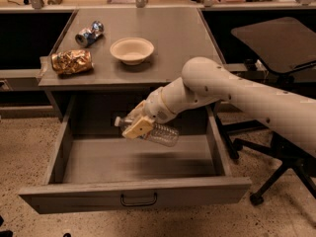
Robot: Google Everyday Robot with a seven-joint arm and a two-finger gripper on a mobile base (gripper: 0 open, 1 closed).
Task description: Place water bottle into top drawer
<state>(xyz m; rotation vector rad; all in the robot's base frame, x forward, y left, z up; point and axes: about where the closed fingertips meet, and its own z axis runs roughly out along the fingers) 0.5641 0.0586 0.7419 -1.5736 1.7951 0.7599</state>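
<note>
My gripper (136, 126) hangs over the open top drawer (133, 193), above the back part of its floor, fingers closed around the water bottle (161, 134). The bottle lies nearly level in my grasp, white cap pointing left, clear ribbed body sticking out to the right, and it is off the drawer floor. The drawer is pulled well out, its dark loop handle (138, 200) centred on the front panel. Up on the table (187, 38) sit a bowl (132, 50), a dented can (89, 33) and a crushed gold can, all well apart from my hand.

Office-like lab: grey desk (170, 53), swivel chair (276, 41), speckled floor (24, 147); hand (136, 127) holds water bottle (165, 135) over top drawer (74, 199).
</note>
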